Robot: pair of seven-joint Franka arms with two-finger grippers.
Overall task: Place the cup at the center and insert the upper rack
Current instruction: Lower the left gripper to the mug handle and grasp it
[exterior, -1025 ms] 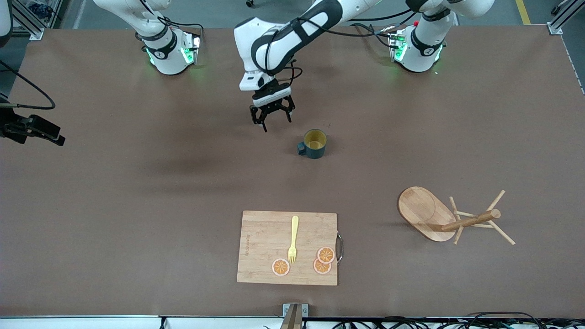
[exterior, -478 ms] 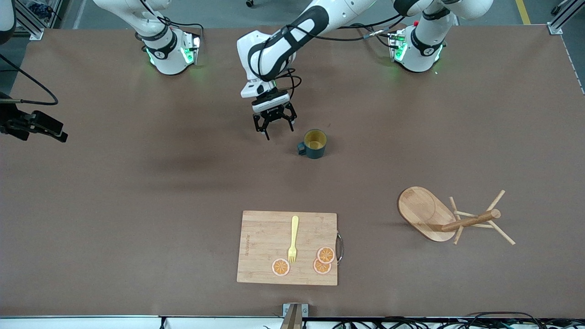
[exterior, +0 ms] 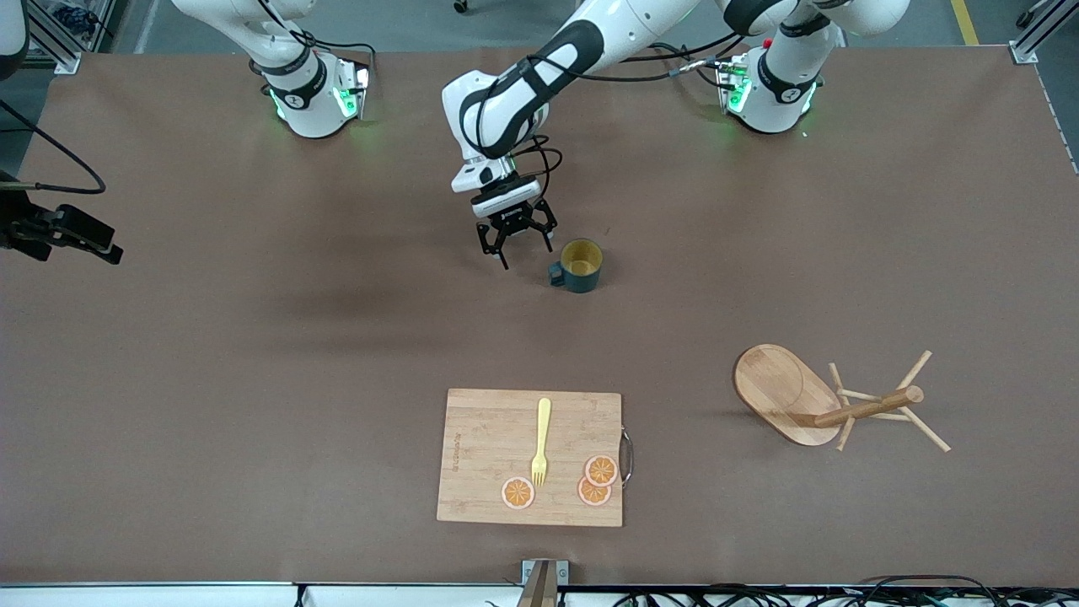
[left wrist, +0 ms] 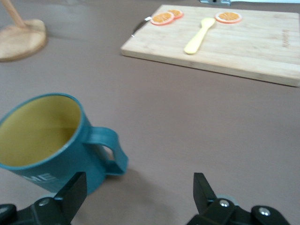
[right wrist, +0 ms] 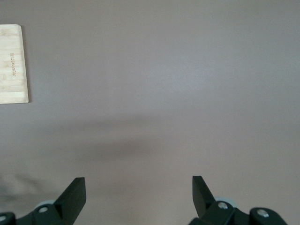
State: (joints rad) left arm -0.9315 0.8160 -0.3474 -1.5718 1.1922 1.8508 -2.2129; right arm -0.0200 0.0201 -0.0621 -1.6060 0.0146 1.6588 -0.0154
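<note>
Bench (exterior: 253,379): matt brown covering, smooth, faintly shaded.
Cup (exterior: 580,265): glazed look, dark teal outside with a soft sheen, mustard-yellow inside, pale lettering on the wall.
Upper rack (exterior: 809,400): light unpainted wood, grain visible on the oval base, smooth round post and thin pegs.
Cutting board (exterior: 489,455): pale bamboo, striped grain, matt; thin metal handle on one edge.
Fork (exterior: 540,441): yellow, smooth, plastic-looking.
Orange slices (exterior: 594,480): printed-looking, flat.
Arms: glossy white shells, black matt fittings.

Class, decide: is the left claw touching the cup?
Apart. In the front view, bare table shows between the open left claw and the cup; the left wrist view shows the cup beside one finger, not between them.
</note>
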